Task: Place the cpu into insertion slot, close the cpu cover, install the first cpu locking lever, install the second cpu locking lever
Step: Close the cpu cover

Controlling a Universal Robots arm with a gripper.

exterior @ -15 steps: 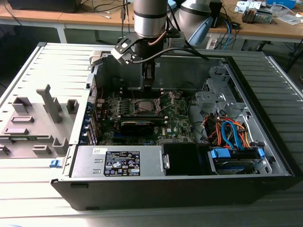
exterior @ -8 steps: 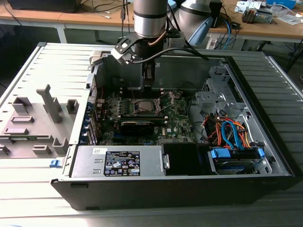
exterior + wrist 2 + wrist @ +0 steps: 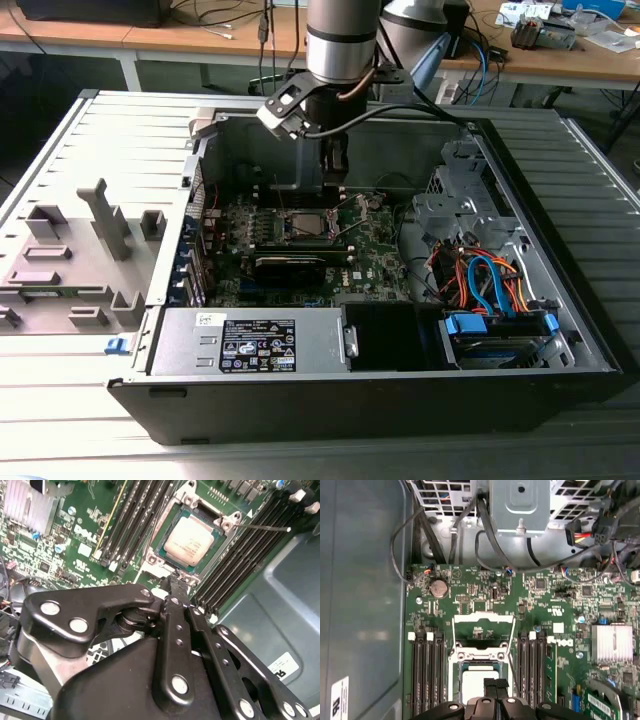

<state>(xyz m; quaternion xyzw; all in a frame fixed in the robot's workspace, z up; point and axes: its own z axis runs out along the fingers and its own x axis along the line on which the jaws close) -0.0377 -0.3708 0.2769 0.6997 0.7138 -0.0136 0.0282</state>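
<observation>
Cpu lies flat in the socket, silver top up, inside the open computer case. Cover is swung open off the socket, on the side toward the coin battery, and a thin wire lever sticks out free across the memory slots. Hand hangs just above the socket's edge, fingers pressed together with nothing between them; contact with the cpu cannot be told.
</observation>
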